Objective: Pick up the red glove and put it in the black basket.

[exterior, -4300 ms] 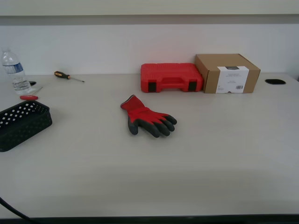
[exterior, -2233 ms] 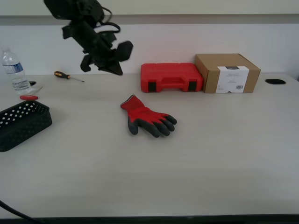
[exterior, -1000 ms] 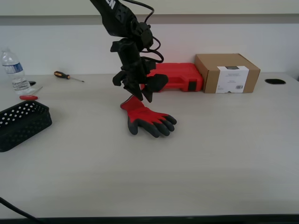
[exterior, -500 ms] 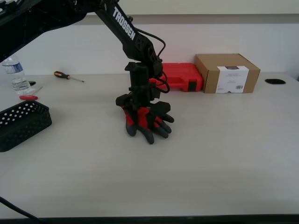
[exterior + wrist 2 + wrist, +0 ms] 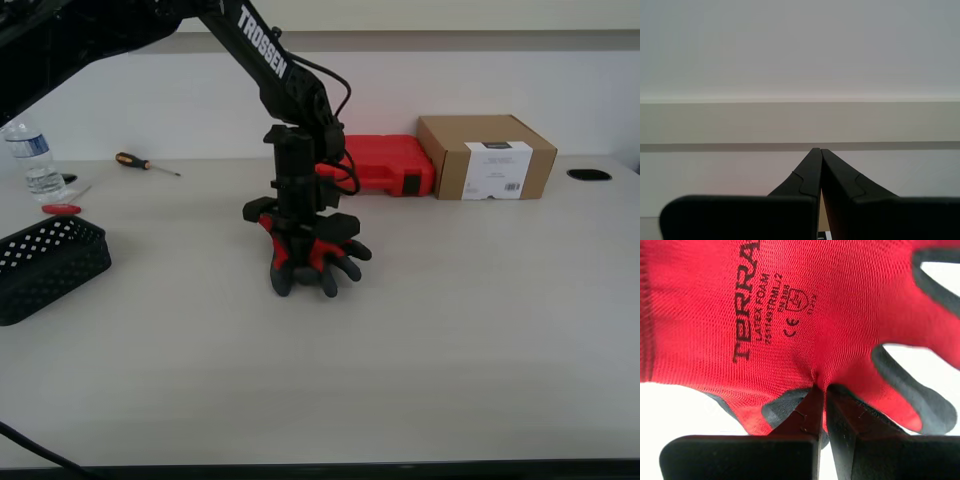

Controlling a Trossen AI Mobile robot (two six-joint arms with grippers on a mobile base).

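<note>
Red knit bunches between two black fingers as my first tool (image 5: 298,240) pinches the red glove (image 5: 308,255) at mid-desk, the arm standing nearly upright over it. In the first wrist view the fingers (image 5: 840,412) meet on a fold of the fabric just beside the printed "TERRA" label, puckering the red glove (image 5: 805,315) where the red back gives way to the dark rubbery coating. The grip sits on the back of the glove, not on its fingers, probably so that the limp fabric hangs evenly when lifted. Whether the glove is touching the pale desk (image 5: 470,330) or is just clear of it cannot be told.

The black basket (image 5: 48,266), perforated and low, waits at the exterior view's left edge, well apart from the glove and a little nearer the camera; the carry will have to cross open desk to reach it. Beyond the glove, along the far wall, stand a red plastic tool case (image 5: 372,165) and a brown cardboard box (image 5: 487,156) touching its right end. A screwdriver (image 5: 146,164), a water bottle (image 5: 31,152) and a small flat red object (image 5: 61,209) lie far left, behind the basket.

My second tool (image 5: 820,172) is closed on nothing, pointing at a blank wall.
</note>
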